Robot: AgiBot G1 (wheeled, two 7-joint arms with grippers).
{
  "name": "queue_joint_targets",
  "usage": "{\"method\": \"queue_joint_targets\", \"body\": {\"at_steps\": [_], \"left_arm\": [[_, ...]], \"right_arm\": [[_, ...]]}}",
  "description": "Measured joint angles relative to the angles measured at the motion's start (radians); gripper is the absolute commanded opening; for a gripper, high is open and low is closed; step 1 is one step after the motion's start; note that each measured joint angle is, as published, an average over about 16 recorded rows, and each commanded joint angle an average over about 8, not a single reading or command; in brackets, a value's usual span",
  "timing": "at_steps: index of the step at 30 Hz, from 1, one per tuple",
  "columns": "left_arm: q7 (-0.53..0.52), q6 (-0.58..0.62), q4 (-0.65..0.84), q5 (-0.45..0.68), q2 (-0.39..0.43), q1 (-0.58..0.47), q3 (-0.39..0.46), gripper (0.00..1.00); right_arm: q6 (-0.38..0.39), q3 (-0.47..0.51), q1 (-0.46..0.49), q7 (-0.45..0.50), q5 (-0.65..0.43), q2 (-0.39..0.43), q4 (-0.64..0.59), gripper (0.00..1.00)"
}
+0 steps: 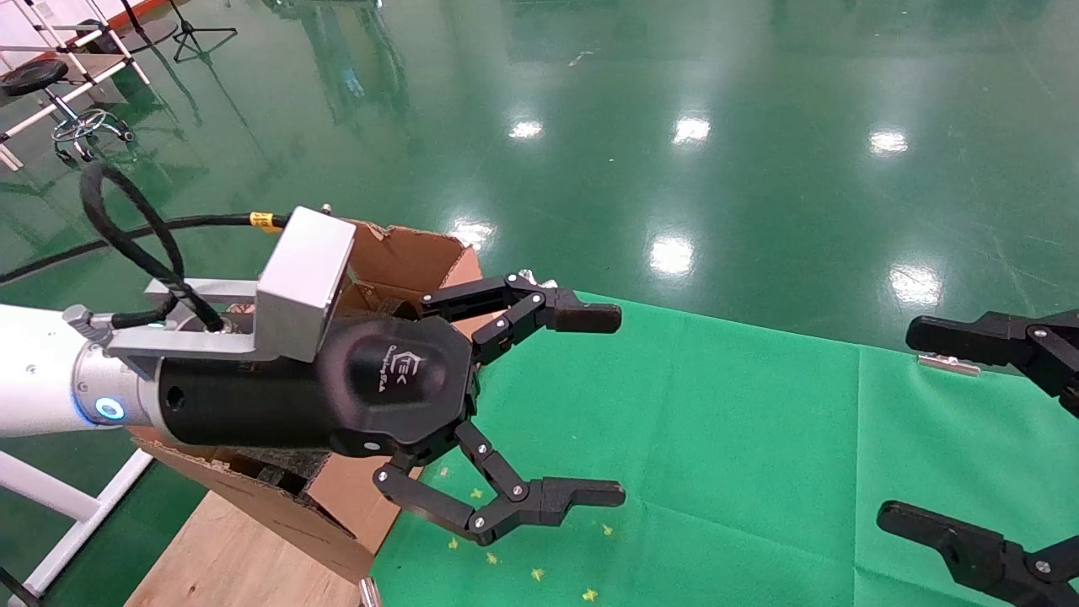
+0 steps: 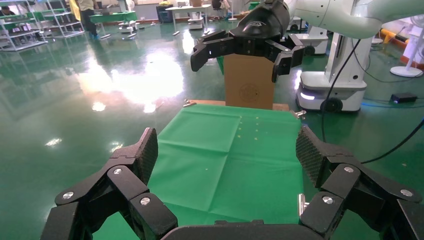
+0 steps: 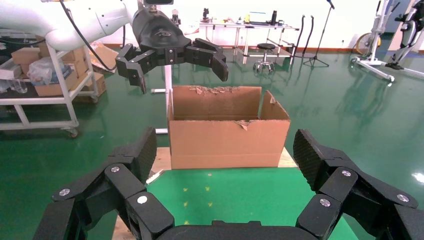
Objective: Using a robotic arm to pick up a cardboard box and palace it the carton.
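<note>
My left gripper (image 1: pixel 620 405) is open and empty on its white arm. It hovers above the near edge of the large torn-flapped carton (image 1: pixel 417 253) at the table's left end. The carton also shows in the right wrist view (image 3: pixel 225 145), with the left gripper (image 3: pixel 182 75) above it. A narrow upright cardboard box (image 2: pixel 249 85) with a round mark stands at the cloth's far end in the left wrist view, behind my right gripper (image 2: pixel 237 65). It is out of the head view. My right gripper (image 1: pixel 900 421) is open and empty at the right edge.
A green cloth (image 1: pixel 716 438) covers the table between the grippers, with small yellow marks near the carton. The carton rests on a wooden board (image 1: pixel 228 556). A metal clip (image 1: pixel 948 362) sits at the cloth's far edge. Shiny green floor lies beyond.
</note>
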Motion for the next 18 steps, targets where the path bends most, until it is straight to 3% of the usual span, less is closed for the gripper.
{"method": "queue_joint_targets", "body": {"at_steps": [18], "left_arm": [[0.000, 0.000, 0.000, 0.000, 0.000, 0.000, 0.000, 1.00]], "right_arm": [[0.000, 0.000, 0.000, 0.000, 0.000, 0.000, 0.000, 1.00]]}}
